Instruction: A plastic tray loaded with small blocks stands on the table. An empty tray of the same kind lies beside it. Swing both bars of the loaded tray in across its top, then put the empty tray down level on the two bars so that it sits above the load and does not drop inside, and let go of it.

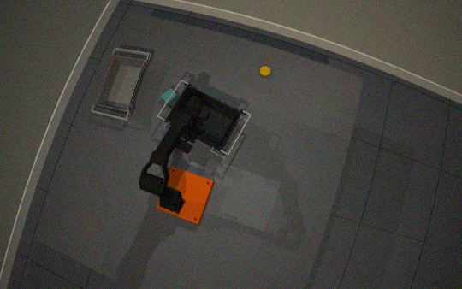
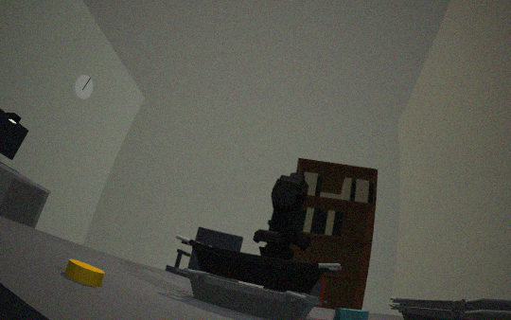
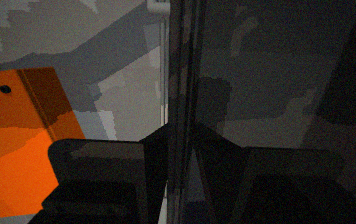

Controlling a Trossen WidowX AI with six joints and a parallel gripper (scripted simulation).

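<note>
My gripper [image 1: 192, 133] [image 2: 278, 253] [image 3: 184, 126] is shut on one long wall of a black tray [image 1: 218, 121] [image 2: 251, 265]. The black tray looks empty; its pale end bars [image 1: 239, 133] [image 2: 329, 266] stick out over its ends. In the exterior view a grey tray [image 2: 246, 298] stands directly beneath, their rims roughly parallel. The black tray's underside is close to the grey rim; whether they touch cannot be told. The grey tray's load is hidden, and pale bar pieces show at its rim, their exact position unclear.
Another grey tray [image 1: 107, 83] [image 2: 435, 308] stands apart at the upper left of the top view. A teal block [image 1: 168, 97] [image 2: 351, 314] lies by the black tray's end. A yellow disc [image 1: 265, 71] [image 2: 84, 273] lies farther off. The orange base plate [image 1: 198, 192] [image 3: 20, 175] is under the arm.
</note>
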